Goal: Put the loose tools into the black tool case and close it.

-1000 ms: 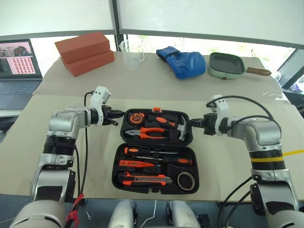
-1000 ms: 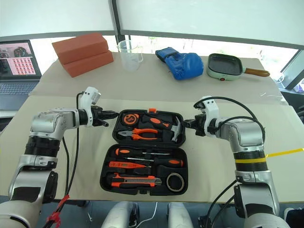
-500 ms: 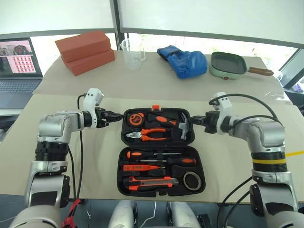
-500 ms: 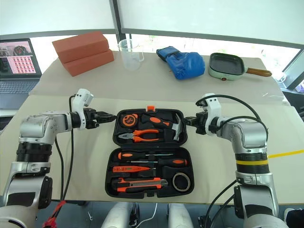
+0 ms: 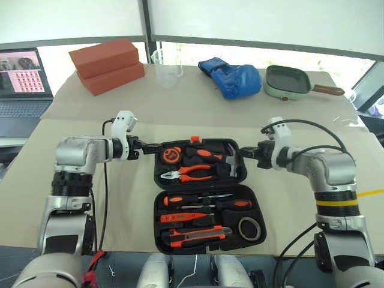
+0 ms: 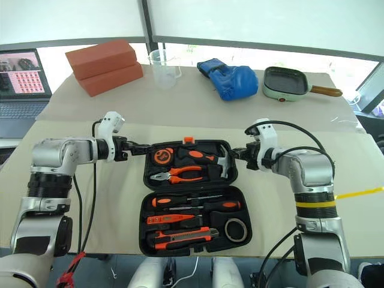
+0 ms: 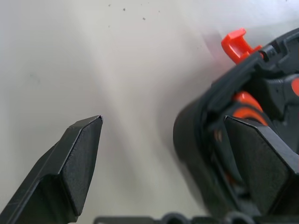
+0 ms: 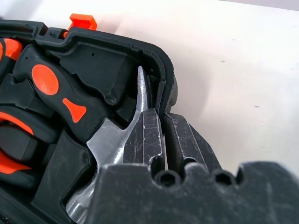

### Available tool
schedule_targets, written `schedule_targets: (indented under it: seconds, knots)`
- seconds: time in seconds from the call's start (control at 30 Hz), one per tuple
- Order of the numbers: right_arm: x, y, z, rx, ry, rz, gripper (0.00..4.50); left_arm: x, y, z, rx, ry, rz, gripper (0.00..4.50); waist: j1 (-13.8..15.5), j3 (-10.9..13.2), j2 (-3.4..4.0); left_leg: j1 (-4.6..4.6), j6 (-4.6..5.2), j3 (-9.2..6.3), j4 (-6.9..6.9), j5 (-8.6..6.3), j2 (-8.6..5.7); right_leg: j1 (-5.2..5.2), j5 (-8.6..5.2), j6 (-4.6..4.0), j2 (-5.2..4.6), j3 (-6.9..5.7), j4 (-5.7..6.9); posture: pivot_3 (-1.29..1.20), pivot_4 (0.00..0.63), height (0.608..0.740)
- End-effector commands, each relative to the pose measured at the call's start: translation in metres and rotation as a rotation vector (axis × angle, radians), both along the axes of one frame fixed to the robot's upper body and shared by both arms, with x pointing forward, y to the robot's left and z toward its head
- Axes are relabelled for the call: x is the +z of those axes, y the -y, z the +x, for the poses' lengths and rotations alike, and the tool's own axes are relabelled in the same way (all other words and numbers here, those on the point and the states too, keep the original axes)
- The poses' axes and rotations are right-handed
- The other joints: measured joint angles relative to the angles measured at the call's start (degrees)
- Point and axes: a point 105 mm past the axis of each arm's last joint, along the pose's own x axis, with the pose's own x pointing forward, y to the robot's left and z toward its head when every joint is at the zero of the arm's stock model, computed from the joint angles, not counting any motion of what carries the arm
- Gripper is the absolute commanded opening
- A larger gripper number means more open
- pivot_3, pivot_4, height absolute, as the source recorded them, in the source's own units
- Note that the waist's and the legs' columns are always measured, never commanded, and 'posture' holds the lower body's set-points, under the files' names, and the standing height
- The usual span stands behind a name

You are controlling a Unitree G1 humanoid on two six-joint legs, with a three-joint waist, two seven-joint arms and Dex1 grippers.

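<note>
Left gripper [image 7: 161, 154] now wide, astride case [image 7: 201, 121] corner.

My black tool case [image 5: 207, 198] looks like matt moulded plastic, with a glossy orange latch [image 7: 238, 41]. The hammer [image 8: 117, 135] head is bare brushed metal. My right fingers [image 8: 149, 140] show scuffed black plastic. The table [image 5: 288, 120] wears a smooth beige covering, possibly cloth.
</note>
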Motion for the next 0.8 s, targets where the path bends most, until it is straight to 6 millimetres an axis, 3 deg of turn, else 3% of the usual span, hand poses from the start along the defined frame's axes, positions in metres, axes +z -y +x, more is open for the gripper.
schedule_targets:
  seconds: [0.03, 0.27, 0.47, 0.57, 0.8]
  knots:
    - [0.021, -0.006, 0.001, 0.044, 0.09, 0.023, 0.0, 0.019, -0.01, 0.0, 0.015, 0.032, -0.015, 4.49, -0.03, 0.0, 0.0, 0.0, -0.02, 0.0, -0.03, 0.01, 0.0, -0.03, 0.0, 0.0, 0.0, 0.0, 0.01, 0.0, 0.15, 0.738]
    - [0.019, -0.006, 0.002, 0.042, 0.086, 0.019, 0.0, 0.02, 0.02, -0.027, -0.097, -0.076, -0.055, 4.49, 0.3, 0.0, 0.0, -0.04, 0.0, 0.0, 0.03, 0.0, 0.0, -0.03, 0.0, 0.0, -0.03, -0.01, 0.0, 0.0, 0.15, 0.738]
    - [0.019, -0.006, 0.003, 0.042, 0.086, 0.016, 0.0, -0.002, 0.018, -0.033, -0.068, -0.142, 0.02, 4.49, 0.27, 0.0, 0.0, -0.01, -0.01, 0.01, 0.02, 0.0, 0.0, -0.03, 0.0, 0.0, -0.02, 0.01, 0.02, 0.0, 0.15, 0.738]
    - [0.019, -0.006, 0.004, 0.04, 0.086, 0.015, 0.0, -0.004, 0.014, -0.035, -0.057, -0.152, 0.027, 3.77, 0.4, 0.0, 0.0, -0.03, -0.02, 0.0, 0.02, 0.01, 0.0, -0.03, 0.0, 0.0, -0.02, -0.01, 0.02, 0.0, 0.15, 0.738]
    - [0.017, -0.005, 0.004, 0.034, 0.082, 0.013, 0.0, -0.004, 0.013, -0.037, -0.061, -0.162, 0.021, 1.47, 0.45, 0.0, 0.0, 0.0, -0.01, 0.01, 0.02, 0.01, -0.01, -0.02, 0.0, 0.0, -0.04, 0.01, 0.03, 0.0, 0.15, 0.738]
